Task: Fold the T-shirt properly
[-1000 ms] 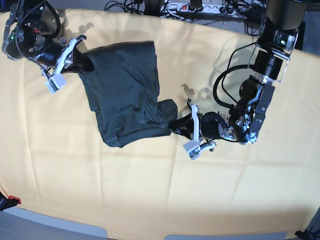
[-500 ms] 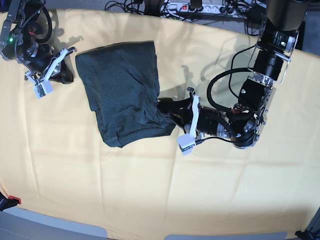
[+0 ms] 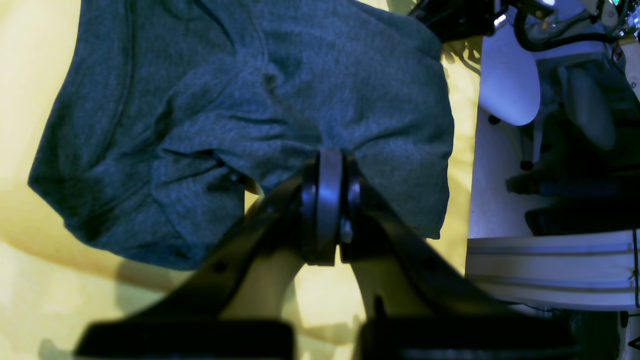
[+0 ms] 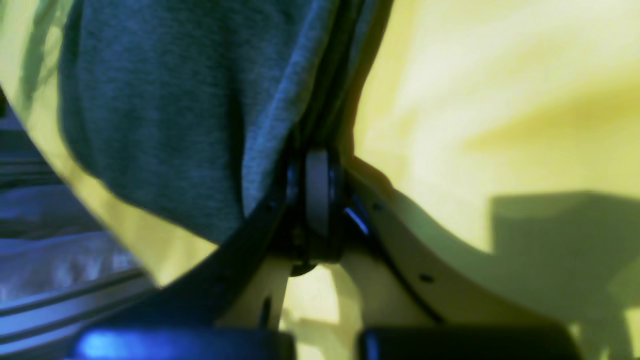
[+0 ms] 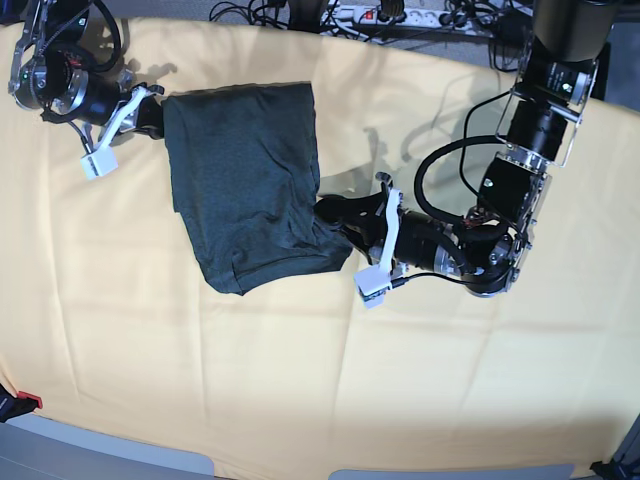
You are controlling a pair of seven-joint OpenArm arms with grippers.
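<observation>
The dark teal-grey T-shirt (image 5: 245,180) lies as a folded, roughly rectangular bundle on the yellow table cover. At its upper left corner, my right gripper (image 5: 158,115) is shut and pushes against the fabric's edge. The right wrist view shows the shut fingertips of that gripper (image 4: 317,152) with the T-shirt (image 4: 150,110) against them. My left gripper (image 5: 325,212) sits at the shirt's right edge, low on the cloth. In the left wrist view the left gripper (image 3: 327,155) is shut, and the T-shirt (image 3: 250,90) puckers around its tips.
The yellow cloth (image 5: 300,380) covers the whole table. A power strip (image 5: 390,15) with cables runs along the back edge. A small red thing (image 5: 25,402) sits at the front left corner. A white chair (image 3: 507,75) stands beyond the table's side.
My right gripper swung out left from the shirt corner, then came back right and up. My left gripper moved up and leftward over the protruding flap and has stayed there.
</observation>
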